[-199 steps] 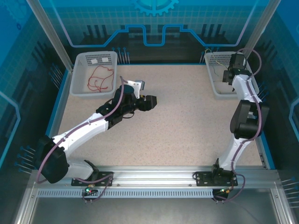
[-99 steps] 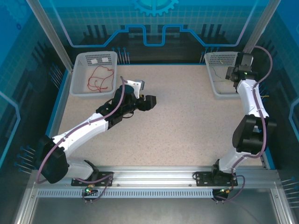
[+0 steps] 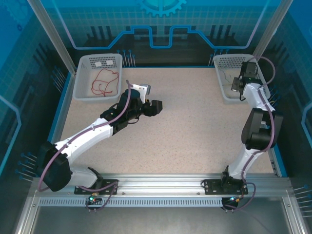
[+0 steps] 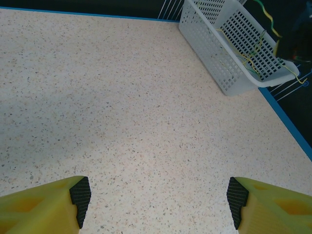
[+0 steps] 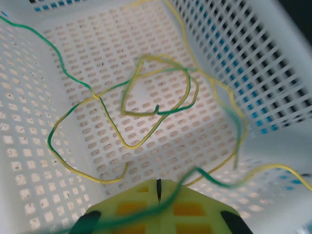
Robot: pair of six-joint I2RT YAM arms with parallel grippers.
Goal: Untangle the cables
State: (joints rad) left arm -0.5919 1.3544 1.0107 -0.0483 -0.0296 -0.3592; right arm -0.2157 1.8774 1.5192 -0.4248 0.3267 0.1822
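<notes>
A tangle of thin yellow and green cables (image 5: 146, 97) lies on the floor of the white mesh basket (image 5: 273, 53) at the table's back right (image 3: 225, 61). My right gripper (image 5: 157, 185) hangs over that basket (image 3: 237, 84), jaws shut. A blurred green cable (image 5: 214, 178) runs across the top of its fingers; whether it is pinched I cannot make out. A red cable (image 3: 105, 82) lies coiled in the left basket (image 3: 80, 80). My left gripper (image 3: 157, 107) hovers open over bare table (image 4: 158, 195), holding nothing. It looks toward the right basket (image 4: 219, 58).
A yellow cable end (image 4: 292, 73) hangs over the right basket's near rim. Blue table edging (image 4: 287, 122) runs just past that basket. Speckled tabletop (image 3: 195, 122) spreads between the two arms.
My right gripper has shut over the right basket. The right arm swung outward and came back in over the basket. The left arm has held still.
</notes>
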